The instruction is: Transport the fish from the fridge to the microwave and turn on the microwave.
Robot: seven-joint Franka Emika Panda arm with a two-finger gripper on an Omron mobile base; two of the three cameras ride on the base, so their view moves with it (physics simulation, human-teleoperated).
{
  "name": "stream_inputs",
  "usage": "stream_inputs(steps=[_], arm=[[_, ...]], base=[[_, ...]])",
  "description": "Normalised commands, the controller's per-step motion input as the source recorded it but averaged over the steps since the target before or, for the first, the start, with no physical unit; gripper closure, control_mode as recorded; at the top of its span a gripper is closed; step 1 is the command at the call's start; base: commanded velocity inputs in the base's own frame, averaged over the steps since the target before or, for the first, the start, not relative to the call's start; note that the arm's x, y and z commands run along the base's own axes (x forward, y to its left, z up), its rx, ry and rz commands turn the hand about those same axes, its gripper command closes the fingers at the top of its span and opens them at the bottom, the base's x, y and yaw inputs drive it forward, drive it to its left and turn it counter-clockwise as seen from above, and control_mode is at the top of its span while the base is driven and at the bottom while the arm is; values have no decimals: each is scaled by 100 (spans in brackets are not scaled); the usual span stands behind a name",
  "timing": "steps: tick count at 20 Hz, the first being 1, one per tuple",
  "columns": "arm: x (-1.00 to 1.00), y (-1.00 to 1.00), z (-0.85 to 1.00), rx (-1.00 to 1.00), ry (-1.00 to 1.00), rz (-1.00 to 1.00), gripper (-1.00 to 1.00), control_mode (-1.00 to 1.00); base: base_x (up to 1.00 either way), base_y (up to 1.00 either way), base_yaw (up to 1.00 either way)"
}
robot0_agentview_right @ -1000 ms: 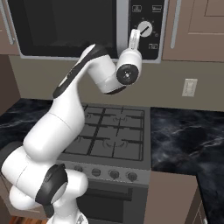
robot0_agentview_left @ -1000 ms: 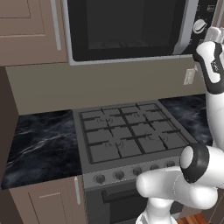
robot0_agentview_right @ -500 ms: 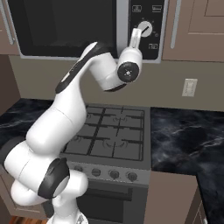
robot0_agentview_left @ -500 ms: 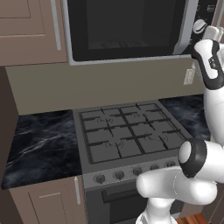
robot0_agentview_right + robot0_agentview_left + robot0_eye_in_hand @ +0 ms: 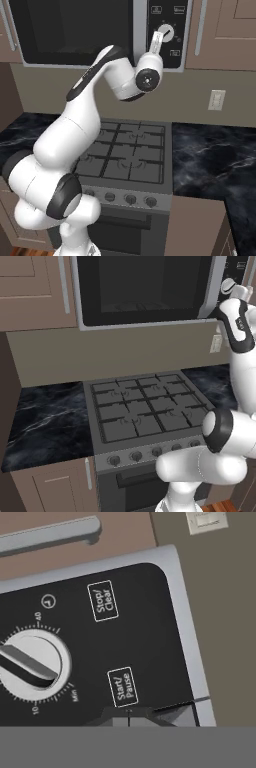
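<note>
Gripper (image 5: 158, 39) of the white arm was raised at the dark control panel (image 5: 167, 30) of the wide silver-framed wall microwave (image 5: 150, 291), its two small dark fingertips (image 5: 131, 716) pressed together, closed on nothing, just below the "Start/Pause" button (image 5: 122, 686) in the hand view. White round timer knob (image 5: 31, 667) with a grey bar sat to the left of that button, ringed by minute marks; "Stop/Clear" button (image 5: 105, 600) sat above it. Black glass microwave door (image 5: 145, 286) was shut. Whether the fish lay inside couldn't be told, the glass was too dark. Grey gas stove (image 5: 145, 411) with black grates stood under the microwave, a row of round knobs (image 5: 130, 199) along its front. Black marbled counter (image 5: 45, 416) ran on both sides of the stove. Beige wall outlet (image 5: 216, 100) was on the backsplash to the right of the stove. Brown cabinet door (image 5: 225, 25) with a silver bar handle (image 5: 201, 27) was beside the microwave's panel; another brown cabinet (image 5: 30, 291) was on the other side.
</note>
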Motion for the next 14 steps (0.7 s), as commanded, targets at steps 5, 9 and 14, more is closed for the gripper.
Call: stream_inputs(steps=[5, 9, 14], arm=[[20, 0, 0, 4, 0, 0, 100, -100], [21, 0, 0, 3, 0, 0, 100, -100], [20, 0, 0, 1, 0, 0, 100, -100]], base=[[0, 0, 0], [0, 0, 0], [0, 0, 0]])
